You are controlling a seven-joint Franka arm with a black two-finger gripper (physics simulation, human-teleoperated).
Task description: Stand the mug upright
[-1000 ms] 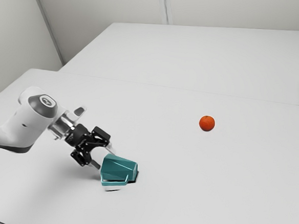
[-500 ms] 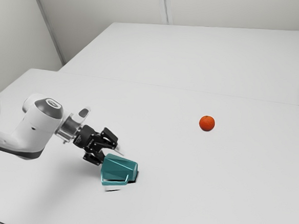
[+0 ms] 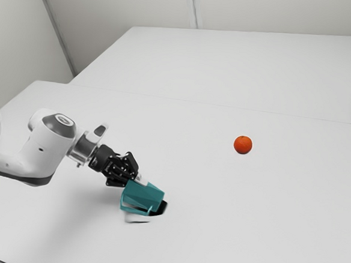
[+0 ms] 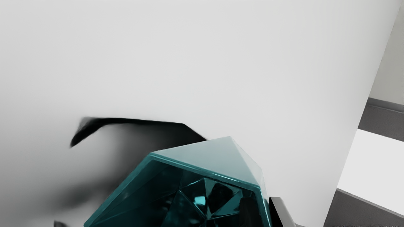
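Exterior view: mug (image 3: 142,196) partly hides the fingers (image 3: 141,178), left edge crops the arm (image 3: 44,149). Wrist view's bottom edge cuts off the mug.

So the table (image 3: 247,221) is just plain smooth white, with another flat white surface (image 3: 228,66) past its far edge. An orange (image 3: 242,144) sits right on it, over toward the exterior view's right, well apart from the mug (image 3: 142,196). That one's tipped over low at the tabletop, dark shadow (image 4: 151,135) beside it, but honestly can't tell if it's touching.
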